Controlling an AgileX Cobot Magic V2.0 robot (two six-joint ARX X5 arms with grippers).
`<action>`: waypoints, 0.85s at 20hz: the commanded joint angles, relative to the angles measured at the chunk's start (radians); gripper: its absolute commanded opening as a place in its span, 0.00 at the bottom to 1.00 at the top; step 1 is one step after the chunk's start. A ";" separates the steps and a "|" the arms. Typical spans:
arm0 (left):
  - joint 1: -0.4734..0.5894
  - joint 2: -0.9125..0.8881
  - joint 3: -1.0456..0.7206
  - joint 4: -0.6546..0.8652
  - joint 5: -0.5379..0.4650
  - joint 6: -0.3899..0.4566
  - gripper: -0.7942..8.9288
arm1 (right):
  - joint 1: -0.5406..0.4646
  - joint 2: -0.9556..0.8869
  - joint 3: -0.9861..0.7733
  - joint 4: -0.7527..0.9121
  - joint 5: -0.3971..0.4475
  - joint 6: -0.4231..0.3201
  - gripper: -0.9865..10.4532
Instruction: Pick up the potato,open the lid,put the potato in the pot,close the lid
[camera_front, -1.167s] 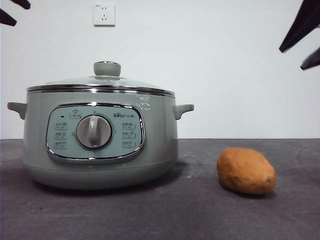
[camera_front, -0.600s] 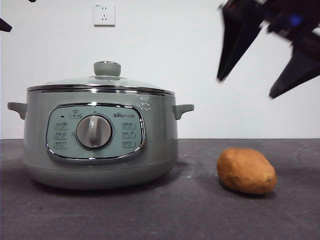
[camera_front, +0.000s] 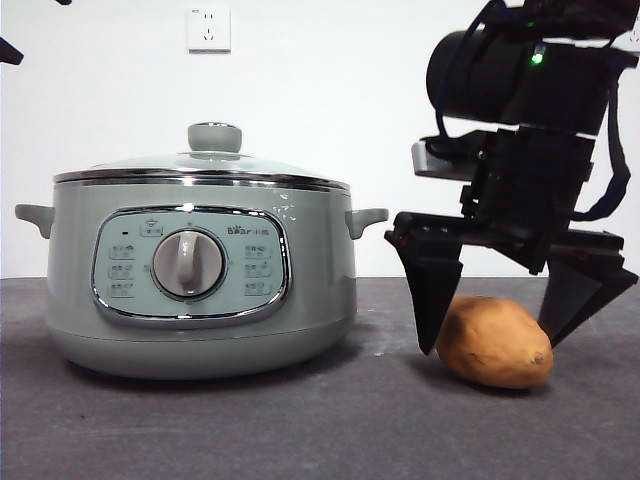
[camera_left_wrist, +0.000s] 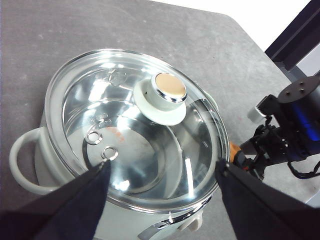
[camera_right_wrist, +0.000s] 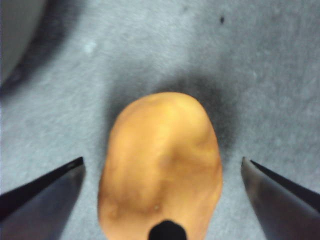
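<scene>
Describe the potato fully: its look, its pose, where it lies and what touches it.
The potato is an orange-brown oval with matte, faintly bumpy skin and a few dark specks. It lies on its side on the dark grey table, apart from the pot. The right gripper straddles it with jaws open, one on each side; neither jaw visibly presses on it.

The right hand (camera_front: 500, 300) is matte black: two tapering wedge-shaped jaws under a boxy body, a round housing with a green light, dark looping cables.
</scene>
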 joint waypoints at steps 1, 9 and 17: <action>0.000 -0.001 0.005 0.001 0.006 0.007 0.45 | 0.002 0.004 0.002 0.009 0.005 0.035 0.21; 0.000 0.000 0.005 0.005 0.000 0.007 0.45 | 0.003 -0.071 0.002 -0.033 0.004 0.034 0.07; -0.121 0.151 0.063 0.114 -0.122 -0.008 0.51 | 0.001 -0.330 0.002 -0.175 0.006 0.031 0.08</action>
